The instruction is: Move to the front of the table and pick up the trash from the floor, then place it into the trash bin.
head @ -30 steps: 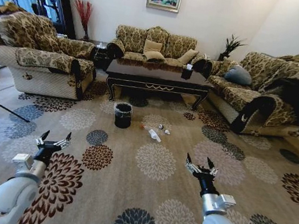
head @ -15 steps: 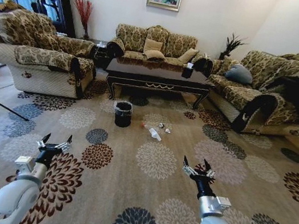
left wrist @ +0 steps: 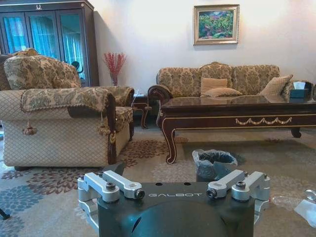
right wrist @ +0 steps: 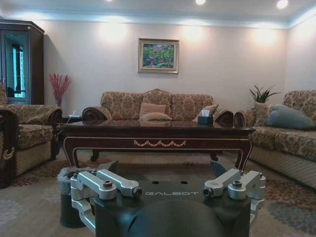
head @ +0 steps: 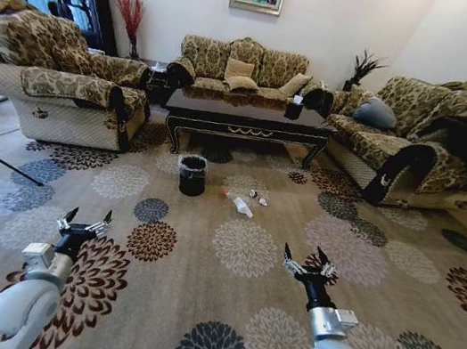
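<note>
1. The clear plastic bottle with the red cap (head: 238, 205) is lying on its side on the beige flower-patterned carpet (head: 199, 268), just to the right of the small round black bin with the thin liner bag (head: 192, 175). Both are lying in front of the long glossy dark wooden coffee table (head: 248, 116).
2. Two smaller bits are lying just beyond the bottle: a crumpled white piece (head: 262, 202) and a tiny silvery piece (head: 253, 194).
3. The bottle is looking empty to me, so light, slick and easily dented; I would be pinching it gently across the middle of its body.
4. The white piece is looking crumpled and bunched up, likely needing a pinch at one edge.
5. The left gripper (head: 86, 223) and the right gripper (head: 306, 261) are both hovering well above the carpet with fingers spread and holding nothing.
6. All the litter is sitting well ahead of both sets of fingers, nearer the right gripper's line.
</note>
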Robot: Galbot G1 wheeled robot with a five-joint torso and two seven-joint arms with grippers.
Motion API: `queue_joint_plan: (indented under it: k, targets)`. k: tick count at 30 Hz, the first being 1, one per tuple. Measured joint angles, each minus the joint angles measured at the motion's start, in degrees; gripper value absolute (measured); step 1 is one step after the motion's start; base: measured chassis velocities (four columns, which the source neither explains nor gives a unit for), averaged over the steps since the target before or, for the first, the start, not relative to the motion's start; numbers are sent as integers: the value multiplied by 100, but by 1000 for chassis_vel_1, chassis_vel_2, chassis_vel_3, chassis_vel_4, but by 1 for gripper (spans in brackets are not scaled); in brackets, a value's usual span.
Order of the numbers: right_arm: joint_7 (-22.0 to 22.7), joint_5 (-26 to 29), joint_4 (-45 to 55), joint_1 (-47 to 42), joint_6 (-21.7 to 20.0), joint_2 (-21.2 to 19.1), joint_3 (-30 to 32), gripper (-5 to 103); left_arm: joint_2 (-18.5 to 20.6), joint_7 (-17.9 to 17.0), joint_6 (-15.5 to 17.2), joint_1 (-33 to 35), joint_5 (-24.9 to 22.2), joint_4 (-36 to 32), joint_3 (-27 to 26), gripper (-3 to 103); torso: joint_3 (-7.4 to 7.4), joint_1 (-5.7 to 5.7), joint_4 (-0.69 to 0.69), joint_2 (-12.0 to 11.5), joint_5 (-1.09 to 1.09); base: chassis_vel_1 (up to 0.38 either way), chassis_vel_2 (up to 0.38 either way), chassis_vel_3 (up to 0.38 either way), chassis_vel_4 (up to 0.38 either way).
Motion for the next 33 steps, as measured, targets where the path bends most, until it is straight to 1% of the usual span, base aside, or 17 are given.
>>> queue_joint_plan:
  k: [4,7,10,18,22,30,33]
  targets:
    - [3,-43,8,17,-6,48,-69,100,2,0,0,34,11,-2,-13,100,-54,-34,0,-88,0,0,0,0,0]
    - [6,-59,-52,76,-7,23,-70,100,7,0,-3,35,12,-2,-23,100,-88,-50,0,-137,0,0,0,0,0]
    - [0,-190,-234,117,52,-33,-41,100,13,34,-48,39,12,4,-27,100,-146,-79,1,-227,0,0,0,0,0]
    - [-62,-337,-312,23,93,-22,-66,100,17,61,-84,71,41,20,18,100,-252,-142,0,-395,1,0,0,0,0]
    - [-62,-222,-299,92,73,-120,-43,100,25,60,-80,60,44,-9,32,100,-334,-181,0,-515,1,0,0,0,0]
    - [23,20,-261,192,-38,-213,-21,100,23,75,-80,112,115,8,106,100,-435,-233,0,-669,0,0,0,0,0]
    - [26,77,-286,208,-98,-350,-52,100,12,92,-87,154,213,11,198,100,-497,-267,0,-765,0,0,0,0,0]
